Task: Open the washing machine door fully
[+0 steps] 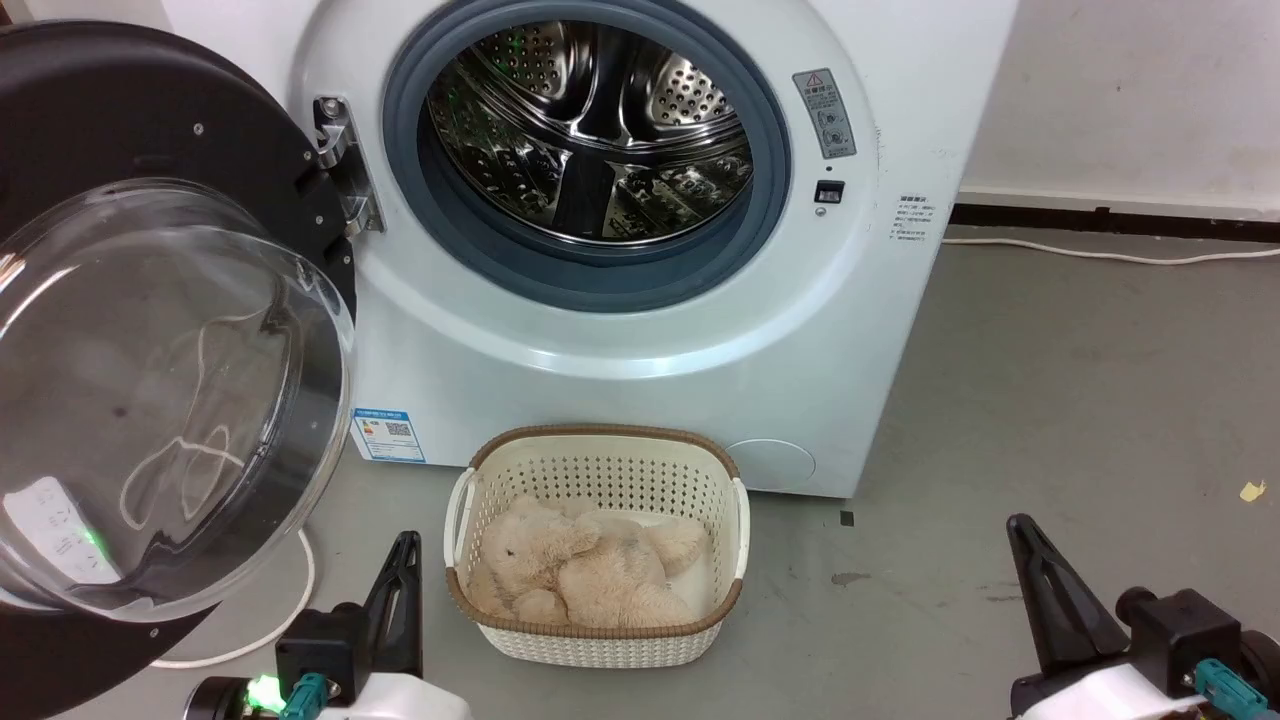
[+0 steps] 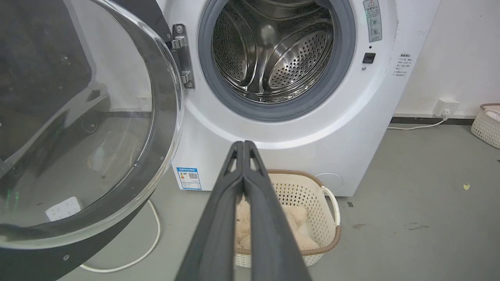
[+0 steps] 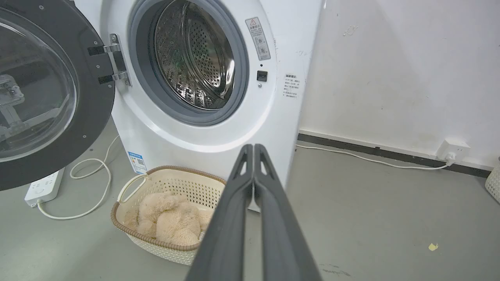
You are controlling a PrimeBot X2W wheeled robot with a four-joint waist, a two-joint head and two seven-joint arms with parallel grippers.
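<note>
The door [image 1: 160,360] stands wide open at the left of the washer [image 1: 640,340]. It hangs from its hinge [image 1: 340,165] with the glass bowl bulging toward the camera, and the steel drum [image 1: 590,130] is exposed. On the floor [image 1: 1080,400] just before the washer sits a basket [image 1: 600,465] holding a beige plush toy [image 1: 580,570].

In the head view, the left gripper [image 1: 405,545] and right gripper [image 1: 1020,530] sit low, well apart from the door. Each wrist view shows its own fingers pressed together, gripping nothing. The right wrist view brings in a power strip [image 3: 43,187] beneath the door and a wall socket [image 3: 453,150]. The left wrist view shows a second basket [image 2: 486,125] at far right.
</note>
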